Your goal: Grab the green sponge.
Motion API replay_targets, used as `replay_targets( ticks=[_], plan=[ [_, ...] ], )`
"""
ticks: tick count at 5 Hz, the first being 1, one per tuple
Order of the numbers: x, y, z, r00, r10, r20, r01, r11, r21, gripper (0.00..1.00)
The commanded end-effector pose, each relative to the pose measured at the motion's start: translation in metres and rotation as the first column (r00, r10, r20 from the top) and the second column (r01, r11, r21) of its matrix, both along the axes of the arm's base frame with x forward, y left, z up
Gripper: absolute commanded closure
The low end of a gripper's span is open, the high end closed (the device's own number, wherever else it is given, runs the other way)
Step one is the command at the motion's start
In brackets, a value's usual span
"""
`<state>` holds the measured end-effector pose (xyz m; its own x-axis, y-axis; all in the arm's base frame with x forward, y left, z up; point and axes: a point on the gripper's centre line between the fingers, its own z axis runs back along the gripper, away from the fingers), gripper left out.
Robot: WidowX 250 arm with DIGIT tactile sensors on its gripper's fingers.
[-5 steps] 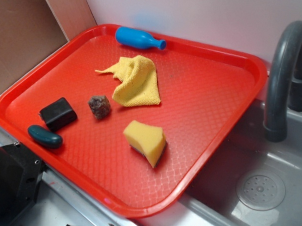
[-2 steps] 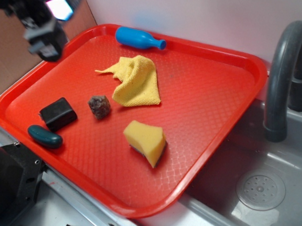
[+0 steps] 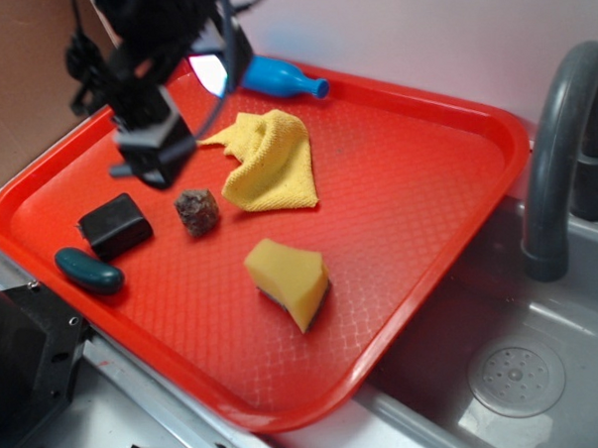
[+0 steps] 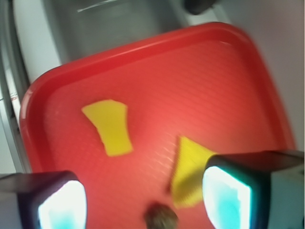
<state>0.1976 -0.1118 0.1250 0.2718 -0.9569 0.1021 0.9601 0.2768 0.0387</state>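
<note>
The green sponge (image 3: 289, 280), a yellow foam wedge with a dark scouring layer underneath, lies on the red tray (image 3: 446, 178) near its front middle. It also shows in the wrist view (image 4: 110, 126) left of centre. My gripper (image 3: 155, 151) hangs above the tray's left part, well left of and behind the sponge, near the brown lump and yellow cloth. It is open and empty; the wrist view shows its gap (image 4: 145, 200) wide, with the two fingers (image 4: 228, 198) far apart.
A yellow cloth (image 3: 268, 161), blue bottle (image 3: 278, 78), brown lump (image 3: 196, 211), black block (image 3: 114, 225) and dark teal oval bar (image 3: 89, 271) lie on the tray. A grey sink (image 3: 514, 373) and faucet (image 3: 559, 143) stand to the right.
My arm has come into view from the upper left and moved down and right over the tray's left part. The objects on the tray have not moved.
</note>
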Motion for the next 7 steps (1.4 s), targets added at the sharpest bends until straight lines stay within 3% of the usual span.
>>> replay_targets(
  ticks=[1,3,4,5,7],
  plan=[
    [-0.015,-0.019,-0.037,0.99,-0.108,-0.095,0.11,0.994,0.02,0.0],
    [-0.023,-0.03,-0.077,0.985,-0.109,-0.134,0.125,0.985,0.116,0.0],
    [-0.026,-0.033,-0.089,0.991,-0.093,-0.091,0.111,0.97,0.218,0.0],
    [-0.027,-0.035,-0.093,0.991,-0.1,-0.091,0.118,0.966,0.231,1.0],
    [-0.023,-0.031,-0.086,0.997,-0.034,-0.062,0.049,0.966,0.254,1.0]
  ],
)
